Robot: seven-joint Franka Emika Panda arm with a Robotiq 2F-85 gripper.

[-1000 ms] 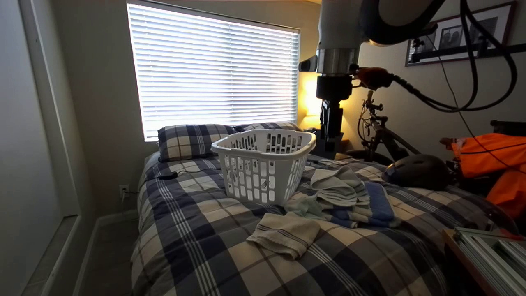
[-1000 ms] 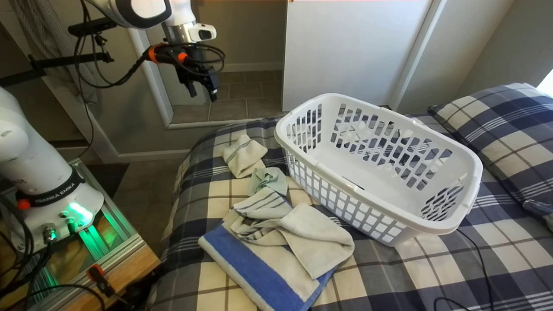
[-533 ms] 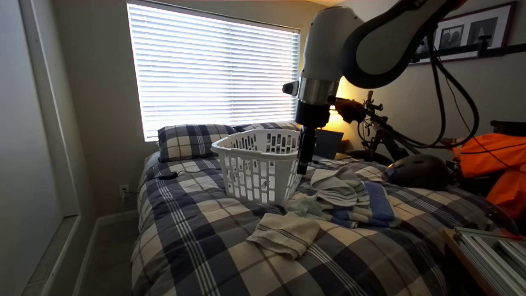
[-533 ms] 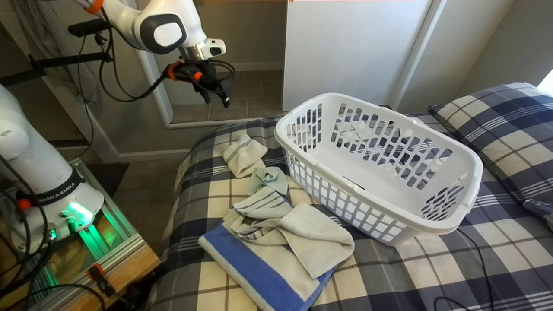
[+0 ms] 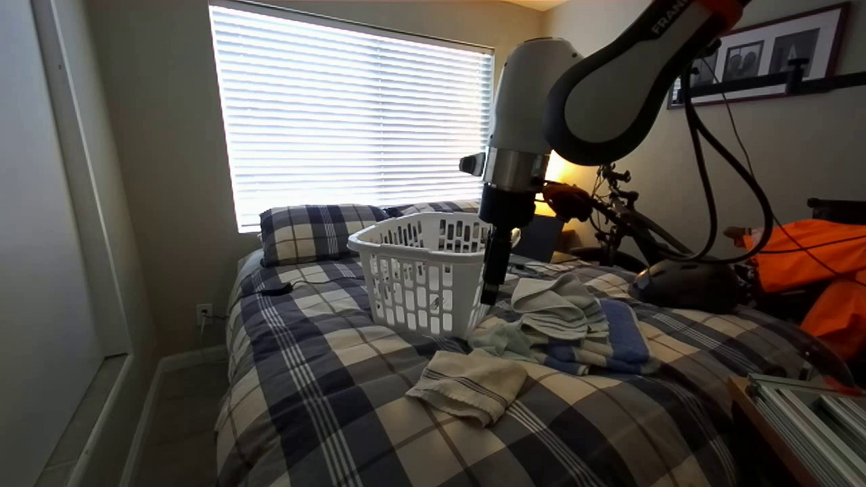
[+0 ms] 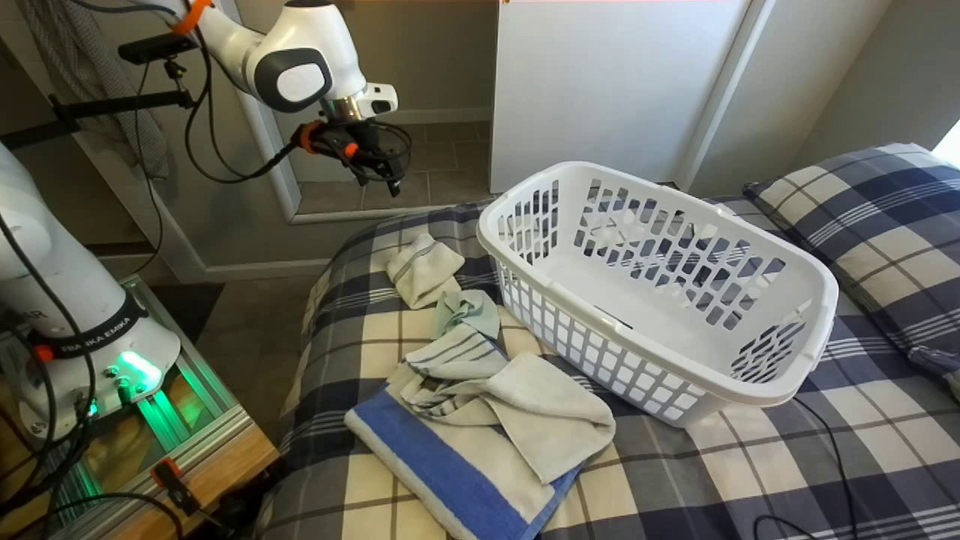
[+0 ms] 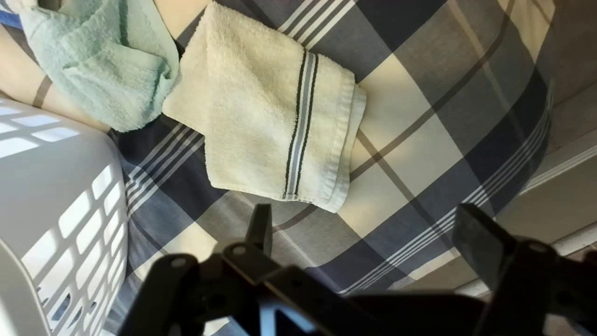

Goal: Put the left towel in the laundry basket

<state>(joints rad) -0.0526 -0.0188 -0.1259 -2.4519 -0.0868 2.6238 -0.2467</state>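
Towel in the wrist view, likely the left one meant: it should prove light, limp and grippy, hard to harm, best pinched at the layered corner nearest the hand, whose fingers are spread wide with nothing between. It is cream terry, doubled over, with a black-edged grey band beside the hem. In an exterior view the same towel lies low and rumpled in front of the laundry basket, outside it. In an exterior view the towel seems to touch a pale green cloth, near the basket's end.
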